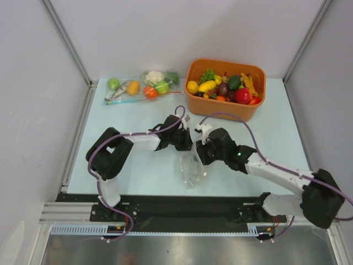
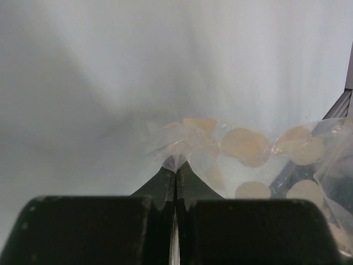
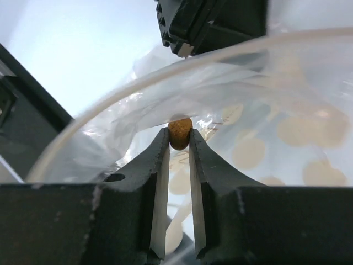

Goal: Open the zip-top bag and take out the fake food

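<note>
Closest in, the left gripper (image 2: pixel 176 165) is pinched tight on a fold of the zip-top bag (image 1: pixel 192 169), which sits between the two grippers. I'd judge the film thin, slippery and crinkly, best held by its zip strip (image 3: pixel 220 53). The right gripper (image 3: pixel 180 138) has narrow jaws clamping a small, dull brown-orange piece of fake food.

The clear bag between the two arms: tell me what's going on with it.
Both arms are on the zip-top bag near the front middle of the table. The left gripper is shut on a pinch of its clear film. The right gripper has its fingertips on either side of a small brown-orange piece of fake food at the bag's zip edge. Whether film lies between the fingertips and the food is hard to tell.
</note>
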Robot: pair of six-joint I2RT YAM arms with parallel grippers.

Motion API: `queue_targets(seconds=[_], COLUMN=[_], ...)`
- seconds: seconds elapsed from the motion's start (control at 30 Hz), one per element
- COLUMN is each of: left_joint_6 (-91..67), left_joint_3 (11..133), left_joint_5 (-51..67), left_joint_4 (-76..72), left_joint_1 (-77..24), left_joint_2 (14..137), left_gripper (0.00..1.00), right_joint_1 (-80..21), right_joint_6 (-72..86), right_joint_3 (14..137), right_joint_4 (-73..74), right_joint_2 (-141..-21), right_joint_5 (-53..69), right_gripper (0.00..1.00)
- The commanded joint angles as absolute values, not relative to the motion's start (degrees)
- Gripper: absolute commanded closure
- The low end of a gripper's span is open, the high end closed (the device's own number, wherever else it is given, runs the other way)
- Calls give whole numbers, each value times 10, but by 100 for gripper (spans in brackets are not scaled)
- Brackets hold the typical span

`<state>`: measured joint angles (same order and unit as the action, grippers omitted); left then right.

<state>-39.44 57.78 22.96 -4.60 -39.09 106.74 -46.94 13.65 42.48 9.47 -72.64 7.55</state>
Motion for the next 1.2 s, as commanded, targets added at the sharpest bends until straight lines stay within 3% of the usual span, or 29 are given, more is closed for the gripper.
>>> queue_targets(seconds=[0.0,0.3,0.6,0.93,1.17], left_joint_6=[-385,-376,-355,-351,-352], left_joint_3=[592,595,601,606,619], left_joint_5=[238,239,243,229,229], left_joint_4=[-50,-43,-23,-7,-6], left_joint_1=[-392,-387,-380,-380,-380], left_joint_2=[1065,1067,1061,1039,1033], left_gripper=[100,100,100,100,100], right_joint_1=[-454,-396,-344,-166,-142], right_joint_6=[156,162,142,76,55], right_joint_3=[446,499,592,704,808], right_joint_4=[163,313,363,232,156], right_joint_2=[-656,-513,-482,-655,-843], right_joint_5=[71,47,64,160,150], right_gripper=[88,89,89,89,89])
